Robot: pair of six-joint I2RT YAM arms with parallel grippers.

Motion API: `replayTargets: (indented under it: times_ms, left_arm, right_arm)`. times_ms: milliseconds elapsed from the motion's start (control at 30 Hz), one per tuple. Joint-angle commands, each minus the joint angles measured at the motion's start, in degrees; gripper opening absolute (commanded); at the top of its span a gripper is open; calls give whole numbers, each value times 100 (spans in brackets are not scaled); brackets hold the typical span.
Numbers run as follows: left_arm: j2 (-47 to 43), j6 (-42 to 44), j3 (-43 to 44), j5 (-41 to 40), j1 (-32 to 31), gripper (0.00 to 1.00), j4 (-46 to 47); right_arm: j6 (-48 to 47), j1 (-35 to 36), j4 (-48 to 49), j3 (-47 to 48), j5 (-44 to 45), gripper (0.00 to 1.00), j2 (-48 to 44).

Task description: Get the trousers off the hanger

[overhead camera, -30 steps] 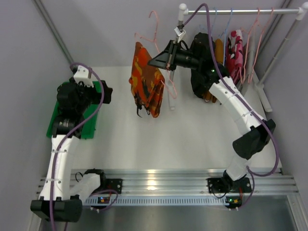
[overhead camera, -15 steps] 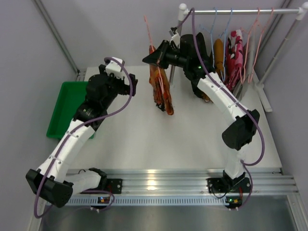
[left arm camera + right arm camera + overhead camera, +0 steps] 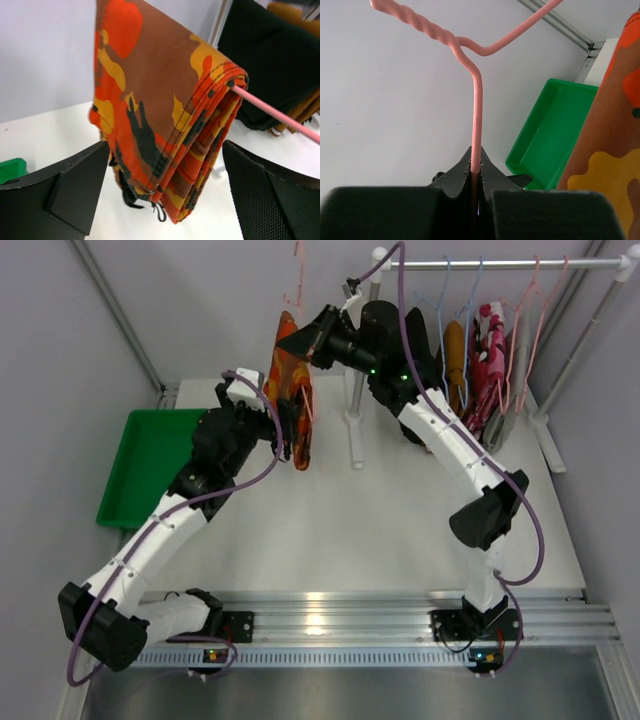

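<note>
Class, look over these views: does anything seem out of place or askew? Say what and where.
One pink hanger, carrying the orange trousers, is off the rail: the right hand pinches its wire in mid-air, left of the rail, while the other garments hang in line there.

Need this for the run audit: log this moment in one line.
right gripper: shut on pink hanger | left gripper: open, facing orange trousers | trousers: draped over hanger, not removed

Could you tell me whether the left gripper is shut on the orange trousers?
No, the left gripper stands open, its fingers either side of the orange trousers.
</note>
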Motion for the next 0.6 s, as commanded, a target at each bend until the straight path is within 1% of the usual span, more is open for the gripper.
replayTargets:
  times_ms: [0, 100, 300, 567]
  left_arm:
    - [99, 65, 89, -134, -38, 99, 716]
    - [275, 179, 212, -196, -64, 99, 812]
    - [741, 250, 485, 24, -205, 99, 979]
    - [812, 145, 529, -29, -267, 99, 919]
  right_arm:
    - [36, 56, 969, 573, 279, 0, -135]
    - [44, 65, 934, 555, 209, 0, -144]
    - [124, 108, 943, 529, 217, 0, -187]
    - [-96, 135, 758, 511, 340, 0, -293]
